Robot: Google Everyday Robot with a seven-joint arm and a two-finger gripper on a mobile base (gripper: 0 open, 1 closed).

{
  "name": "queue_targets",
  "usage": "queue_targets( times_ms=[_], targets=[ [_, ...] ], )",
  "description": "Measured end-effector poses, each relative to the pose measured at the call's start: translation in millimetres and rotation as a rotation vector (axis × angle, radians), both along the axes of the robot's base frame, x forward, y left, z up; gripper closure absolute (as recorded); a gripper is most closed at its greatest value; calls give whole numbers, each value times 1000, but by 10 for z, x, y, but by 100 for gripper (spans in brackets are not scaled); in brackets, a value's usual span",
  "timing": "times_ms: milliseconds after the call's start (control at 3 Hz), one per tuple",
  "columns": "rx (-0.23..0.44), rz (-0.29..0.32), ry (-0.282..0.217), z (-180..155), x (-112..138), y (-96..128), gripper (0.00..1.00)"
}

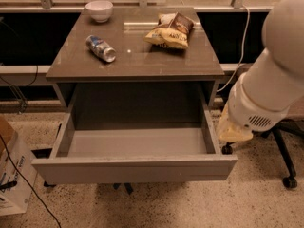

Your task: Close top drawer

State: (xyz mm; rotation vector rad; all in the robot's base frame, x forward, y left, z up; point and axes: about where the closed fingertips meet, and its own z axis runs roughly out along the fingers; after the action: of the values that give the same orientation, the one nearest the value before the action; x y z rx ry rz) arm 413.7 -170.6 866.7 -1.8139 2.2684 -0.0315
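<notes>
The top drawer (pixel 135 168) is a wide, deep matte grey drawer with a plain flat front. It stands pulled far out of the cabinet and its inside (pixel 137 141) holds nothing. My white arm (pixel 270 80) comes in from the upper right. Its pale yellowish end, the gripper (pixel 233 129), hangs just outside the drawer's right side wall, near the front right corner. I cannot tell whether it touches the drawer.
The cabinet's tabletop (pixel 137 61) carries a white bowl (pixel 99 9), a lying can (pixel 100 48) and one chip bag (pixel 171 31). An office chair base (pixel 282 160) stands behind the arm at the right. A cardboard box (pixel 12 175) and cables lie on the floor at the left.
</notes>
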Motion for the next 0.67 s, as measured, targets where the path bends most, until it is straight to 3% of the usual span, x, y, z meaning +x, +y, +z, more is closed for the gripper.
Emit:
queue_targets(
  times_ms=[667],
  targets=[
    [59, 13, 98, -1234, -136, -44, 100]
  ],
)
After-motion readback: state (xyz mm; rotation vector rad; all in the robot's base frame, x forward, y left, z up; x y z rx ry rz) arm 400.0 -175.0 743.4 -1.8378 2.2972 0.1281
